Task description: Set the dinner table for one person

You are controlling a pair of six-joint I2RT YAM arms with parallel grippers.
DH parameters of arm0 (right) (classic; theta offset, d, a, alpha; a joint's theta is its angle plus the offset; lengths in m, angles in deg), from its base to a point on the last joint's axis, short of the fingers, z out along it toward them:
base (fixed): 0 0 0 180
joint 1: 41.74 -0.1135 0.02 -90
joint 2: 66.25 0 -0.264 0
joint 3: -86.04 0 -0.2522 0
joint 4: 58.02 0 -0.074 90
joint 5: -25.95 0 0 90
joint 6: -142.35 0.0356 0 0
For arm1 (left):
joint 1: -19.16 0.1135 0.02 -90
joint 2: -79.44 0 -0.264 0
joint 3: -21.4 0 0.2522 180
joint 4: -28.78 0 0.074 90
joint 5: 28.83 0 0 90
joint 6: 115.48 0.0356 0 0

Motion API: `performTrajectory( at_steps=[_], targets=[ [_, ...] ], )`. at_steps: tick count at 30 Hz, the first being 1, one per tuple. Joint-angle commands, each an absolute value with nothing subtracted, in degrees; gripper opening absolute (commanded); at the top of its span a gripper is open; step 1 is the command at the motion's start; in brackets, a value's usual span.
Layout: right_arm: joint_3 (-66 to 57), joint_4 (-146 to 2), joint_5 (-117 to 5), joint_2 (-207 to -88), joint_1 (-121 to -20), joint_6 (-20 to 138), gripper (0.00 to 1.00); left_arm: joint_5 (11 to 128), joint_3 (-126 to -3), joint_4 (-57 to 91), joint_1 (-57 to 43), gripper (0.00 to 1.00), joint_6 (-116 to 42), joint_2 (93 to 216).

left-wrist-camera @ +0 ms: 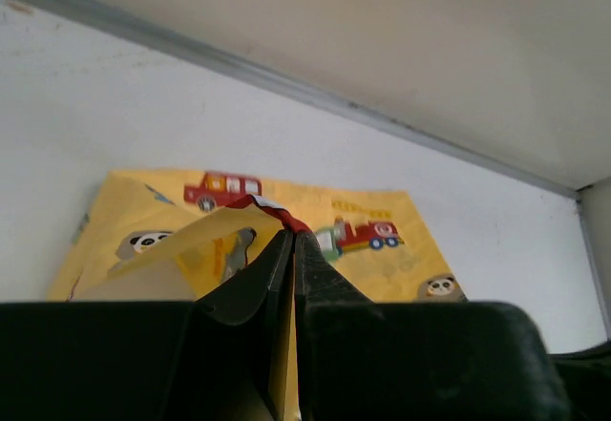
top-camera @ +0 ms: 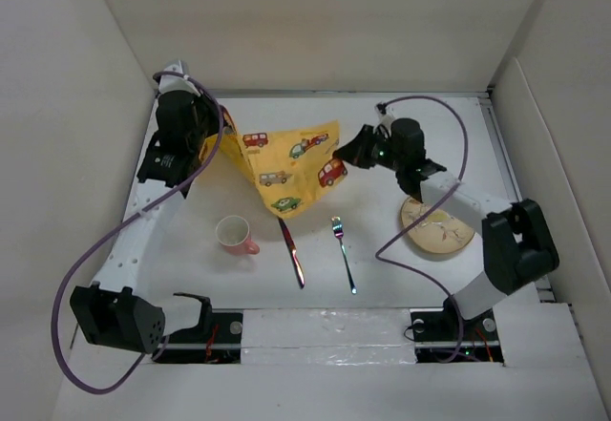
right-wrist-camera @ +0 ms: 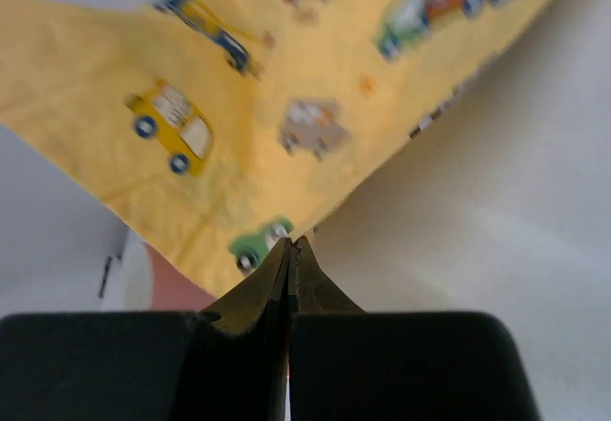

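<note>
The yellow cloth mat (top-camera: 286,161) printed with cartoon vehicles hangs stretched between both grippers above the white dinner table (top-camera: 315,249), its lower corner drooping toward the knife. My left gripper (top-camera: 218,125) is shut on the mat's left corner; the wrist view shows the cloth (left-wrist-camera: 382,249) pinched between the jaws (left-wrist-camera: 292,235). My right gripper (top-camera: 349,146) is shut on the mat's right corner; its wrist view shows the mat (right-wrist-camera: 286,87) spreading away from the closed jaws (right-wrist-camera: 290,242).
On the table lie a pink-and-white cup (top-camera: 234,234), a knife (top-camera: 291,251) and a fork (top-camera: 344,254). A patterned plate (top-camera: 436,226) sits at the right, partly under my right arm. Pale walls surround the table.
</note>
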State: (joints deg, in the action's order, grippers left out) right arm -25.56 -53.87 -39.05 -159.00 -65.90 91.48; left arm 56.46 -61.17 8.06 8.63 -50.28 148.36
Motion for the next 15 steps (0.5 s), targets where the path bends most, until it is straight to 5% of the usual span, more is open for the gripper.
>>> performTrajectory(
  at_steps=[1, 8, 15],
  targets=[
    [-17.3, -57.4, -41.5, -150.0, -63.6, 87.6, 0.0, 55.0, -70.3, 10.6, 8.6, 0.0, -50.7, 147.6],
    [-12.5, -67.6, -47.2, -134.7, -57.7, 84.4, 0.0, 51.4, -75.3, 11.9, 8.6, 0.0, -50.3, 145.4],
    [-5.1, -69.9, -44.1, -139.6, -48.1, 84.2, 0.0, 50.4, -72.6, 16.7, 8.6, 0.0, -50.6, 147.7]
  ],
)
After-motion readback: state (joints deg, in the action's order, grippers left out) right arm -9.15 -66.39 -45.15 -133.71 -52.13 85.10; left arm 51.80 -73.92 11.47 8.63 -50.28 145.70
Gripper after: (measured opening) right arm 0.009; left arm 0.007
